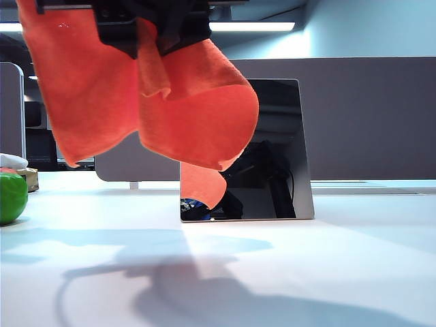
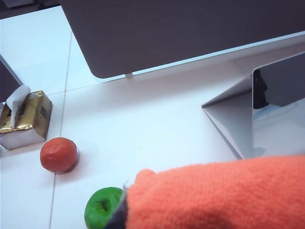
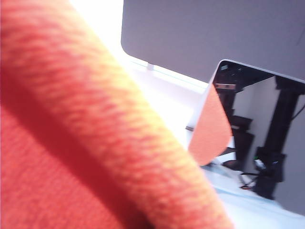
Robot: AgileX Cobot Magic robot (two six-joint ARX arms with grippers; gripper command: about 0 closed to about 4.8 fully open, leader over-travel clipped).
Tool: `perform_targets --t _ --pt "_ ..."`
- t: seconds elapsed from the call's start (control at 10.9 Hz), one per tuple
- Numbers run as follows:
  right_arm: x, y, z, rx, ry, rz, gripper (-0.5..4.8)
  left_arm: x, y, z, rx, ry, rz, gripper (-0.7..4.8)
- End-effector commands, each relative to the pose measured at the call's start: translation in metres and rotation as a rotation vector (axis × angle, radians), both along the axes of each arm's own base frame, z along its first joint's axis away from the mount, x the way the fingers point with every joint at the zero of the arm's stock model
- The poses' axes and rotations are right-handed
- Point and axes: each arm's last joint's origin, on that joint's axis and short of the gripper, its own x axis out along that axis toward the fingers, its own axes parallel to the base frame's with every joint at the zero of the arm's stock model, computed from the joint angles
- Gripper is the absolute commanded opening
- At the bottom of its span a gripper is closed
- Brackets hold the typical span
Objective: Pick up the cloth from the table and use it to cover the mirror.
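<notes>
Above the table (image 1: 354, 272) | left gripper (image 1: 153, 27) clamped on the cloth (image 1: 191, 109); right gripper's opening hidden | lift hem clear of mirror (image 1: 272, 150); centre, drape.

Bright orange ribbed cloth (image 1: 191, 102), dark reflective mirror (image 1: 279, 150), white table (image 1: 327, 272); beside the gold tissue box (image 2: 28, 117): red ball (image 2: 58, 154), green apple (image 2: 102, 207).

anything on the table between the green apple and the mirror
Nothing: in the exterior view the white table is bare from the green apple to the mirror; only the held orange cloth hangs above.
</notes>
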Motion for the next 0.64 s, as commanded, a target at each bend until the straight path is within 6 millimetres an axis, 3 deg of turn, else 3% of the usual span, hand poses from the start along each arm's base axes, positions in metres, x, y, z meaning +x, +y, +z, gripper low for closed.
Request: perform_targets --t 0.09,0.28,0.37,0.64 --pt "0.003 -0.002 0.004 -0.038 -0.031 -0.027 1.82 0.005 -0.003 0.002 -0.010 -0.010 -0.026 -0.06" --pt "0.008 -0.005 0.002 -0.059 -0.021 -0.037 2.22 0.006 -0.003 0.002 -0.011 -0.016 -0.026 -0.06" --pt "0.025 -0.015 -0.004 -0.110 0.024 -0.034 2.65 0.005 -0.003 0.002 -0.012 -0.017 -0.027 -0.06" --pt "0.030 -0.018 -0.006 -0.128 0.037 -0.047 2.66 0.006 -0.004 0.003 -0.020 -0.021 -0.041 -0.06"
